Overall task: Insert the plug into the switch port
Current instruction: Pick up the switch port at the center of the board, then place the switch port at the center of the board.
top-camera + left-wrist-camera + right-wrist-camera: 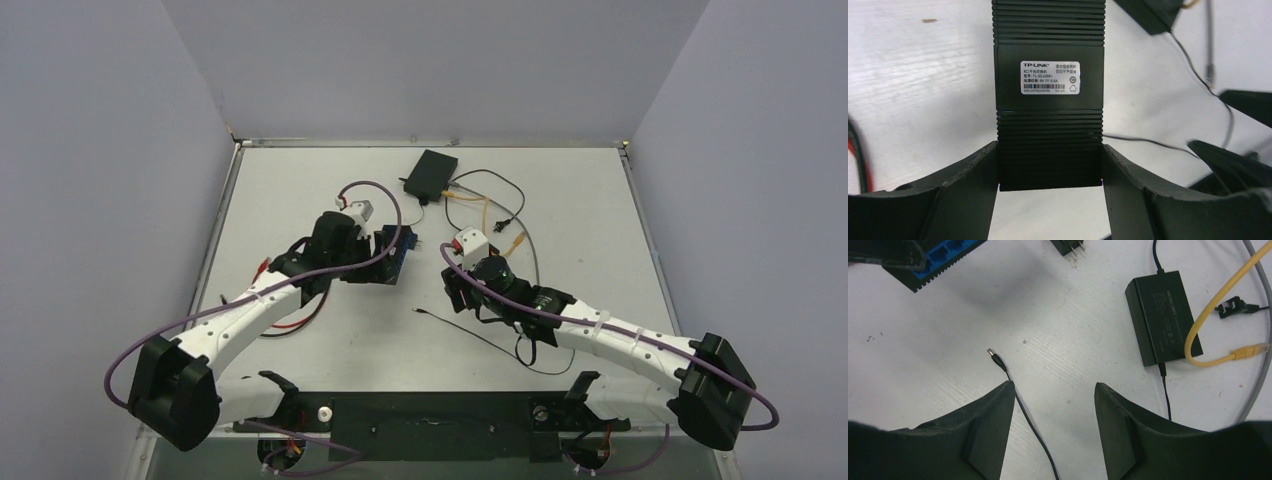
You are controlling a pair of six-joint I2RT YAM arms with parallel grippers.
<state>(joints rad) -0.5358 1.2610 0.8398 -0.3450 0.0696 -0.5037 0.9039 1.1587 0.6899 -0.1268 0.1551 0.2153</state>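
Between the fingers of the left gripper (1049, 150) sits the black switch (1048, 55), its near end pinched from both sides and its labelled underside turned to the wrist camera. Its body runs toward twelve o'clock in that view. Seen from overhead, the switch is just toward ten o'clock of the middle of the table (330, 350), with its blue port face turned to the right arm.

The right gripper (1053, 386) hangs over the table with its jaws spread and nothing gripped. The plug (993, 354), a small barrel tip, lies on the surface at about eleven o'clock from that gap. Its thin black cable (1030, 425) runs back beneath the fingers. A black power adapter (1162, 315) lies at two o'clock, and a yellow cable (1198, 325) loops at its three o'clock side.
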